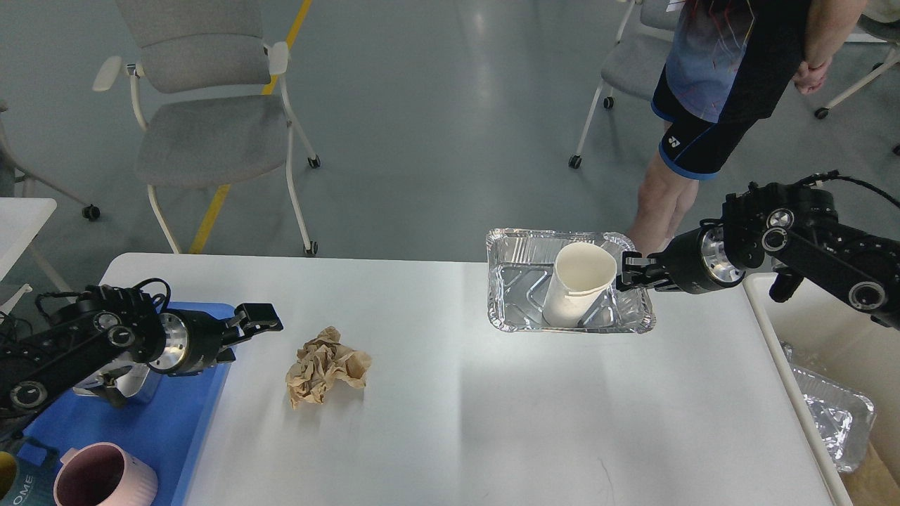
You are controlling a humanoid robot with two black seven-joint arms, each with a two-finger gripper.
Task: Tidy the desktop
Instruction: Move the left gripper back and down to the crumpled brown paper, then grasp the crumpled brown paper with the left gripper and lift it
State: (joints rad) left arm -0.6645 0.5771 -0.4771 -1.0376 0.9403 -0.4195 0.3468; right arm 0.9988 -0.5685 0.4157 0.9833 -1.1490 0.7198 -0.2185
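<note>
Shiny foil tray [517,281] is held up above the desktop's [492,422] far edge — your right claw [628,273] pinches its rim to move it; the left claw [259,320] hangs open near the crumpled paper [325,365].

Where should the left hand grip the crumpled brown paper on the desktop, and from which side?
Take the crumpled brown paper across its bunched middle, coming from above with fingers straddling it. It lies loose and low on the desktop, with no rim or handle, so a side approach would probably just push it. The left hand sits just left of it.
</note>
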